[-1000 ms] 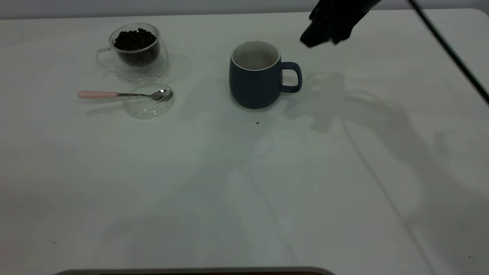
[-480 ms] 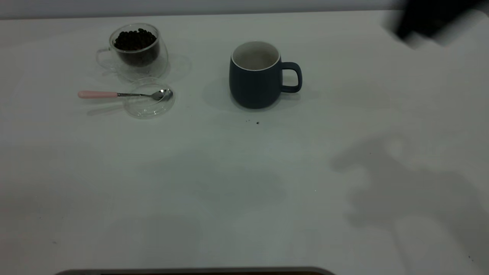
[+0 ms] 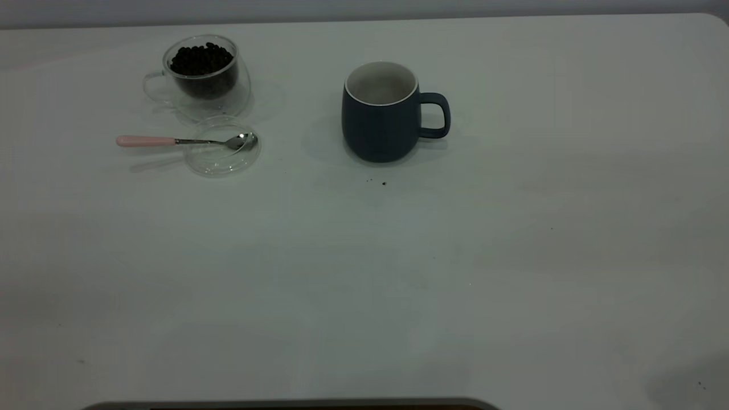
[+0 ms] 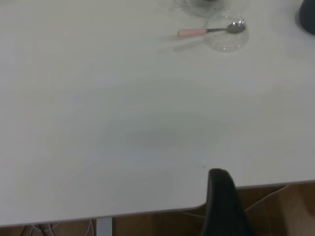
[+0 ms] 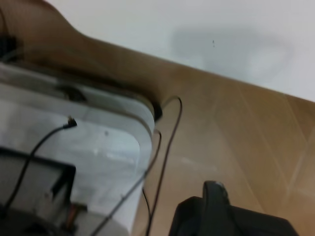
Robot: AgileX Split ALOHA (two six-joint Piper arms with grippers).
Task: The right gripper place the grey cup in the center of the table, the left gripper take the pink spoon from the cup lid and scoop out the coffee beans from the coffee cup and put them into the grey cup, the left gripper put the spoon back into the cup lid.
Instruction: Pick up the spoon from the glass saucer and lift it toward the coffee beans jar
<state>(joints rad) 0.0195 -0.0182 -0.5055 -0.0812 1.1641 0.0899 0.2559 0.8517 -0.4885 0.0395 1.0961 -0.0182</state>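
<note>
The grey cup (image 3: 380, 114) stands upright near the middle of the table (image 3: 364, 273), handle to the right, with no arm near it. The coffee cup (image 3: 202, 77), holding coffee beans (image 3: 200, 58), stands at the far left. In front of it lies the cup lid (image 3: 223, 152). The pink spoon (image 3: 171, 140) rests with its bowl in the lid and its handle pointing left. In the left wrist view, the spoon (image 4: 206, 32) and lid (image 4: 227, 35) are far from my left gripper (image 4: 224, 206), which is at the table's edge. My right gripper (image 5: 216, 206) hangs over the wooden floor, off the table.
A few dark specks (image 3: 383, 183) lie on the table in front of the grey cup. In the right wrist view, cables (image 5: 165, 147) and a pale rig base (image 5: 98, 147) lie beside the table (image 5: 197, 24).
The right arm has pulled away from beside the grey cup, up and to the right, and left the exterior view. Its shadow still shows at the lower right corner of the table. The cups, lid and spoon have not moved.
</note>
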